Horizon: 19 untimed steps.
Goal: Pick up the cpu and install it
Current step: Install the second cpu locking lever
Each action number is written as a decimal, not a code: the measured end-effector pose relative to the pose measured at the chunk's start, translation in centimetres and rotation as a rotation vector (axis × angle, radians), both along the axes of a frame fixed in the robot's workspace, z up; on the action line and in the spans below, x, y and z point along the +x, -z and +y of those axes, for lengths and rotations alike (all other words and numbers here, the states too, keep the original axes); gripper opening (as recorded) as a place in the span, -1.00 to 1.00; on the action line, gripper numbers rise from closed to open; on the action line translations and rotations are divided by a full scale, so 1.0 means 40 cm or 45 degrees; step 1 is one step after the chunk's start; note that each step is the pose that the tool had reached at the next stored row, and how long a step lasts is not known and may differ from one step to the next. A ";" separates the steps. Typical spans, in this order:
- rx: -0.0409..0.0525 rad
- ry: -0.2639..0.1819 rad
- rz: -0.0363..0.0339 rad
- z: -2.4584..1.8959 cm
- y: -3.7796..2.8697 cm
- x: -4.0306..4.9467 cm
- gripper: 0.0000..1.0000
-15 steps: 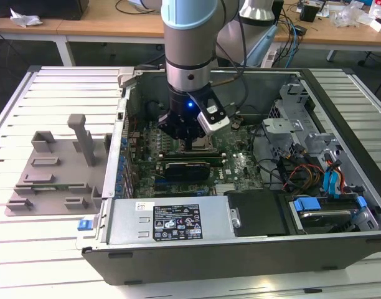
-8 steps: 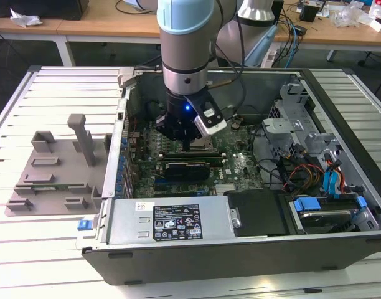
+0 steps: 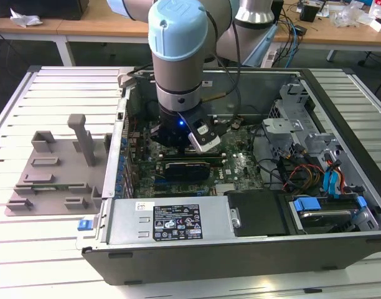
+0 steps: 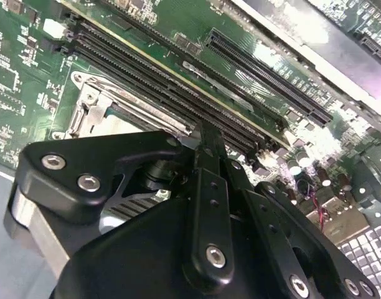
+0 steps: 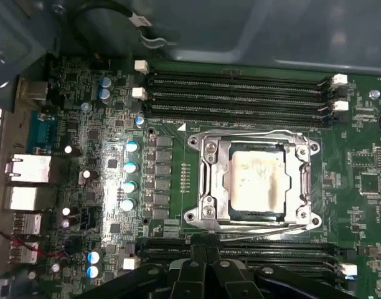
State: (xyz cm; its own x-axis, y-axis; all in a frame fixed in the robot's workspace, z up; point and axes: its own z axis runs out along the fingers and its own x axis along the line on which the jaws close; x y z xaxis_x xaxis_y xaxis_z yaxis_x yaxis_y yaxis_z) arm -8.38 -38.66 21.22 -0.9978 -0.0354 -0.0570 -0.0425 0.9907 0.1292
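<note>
Silvery-gray cpu [image 5: 257, 181], smudged tan; green motherboard [image 5: 358, 156]; black hand [image 4: 206, 156]; light-blue arm cap [image 3: 177, 23].

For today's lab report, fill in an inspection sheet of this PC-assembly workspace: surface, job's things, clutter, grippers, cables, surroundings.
Surface: slatted white table carrying an open computer case.
Job's things: cpu sits in the metal socket frame on the green motherboard, between rows of memory slots.
Clutter: gray fixture blocks lie on the table at the exterior view's left of the case.
Grippers: gripper is down inside the case, beside the socket; nothing seen in it.
Cables: red, black and blue leads near the drive bays.
Surroundings: wooden desks behind.
</note>
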 end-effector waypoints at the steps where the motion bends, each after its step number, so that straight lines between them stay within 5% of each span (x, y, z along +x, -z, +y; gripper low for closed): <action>1: 0.017 0.000 0.0000 0.001 0.008 0.000 -0.79; 3: 0.036 0.000 -0.0002 0.003 0.011 0.000 -0.79; 19: 0.078 -0.001 -0.0136 0.025 0.034 -0.029 -0.79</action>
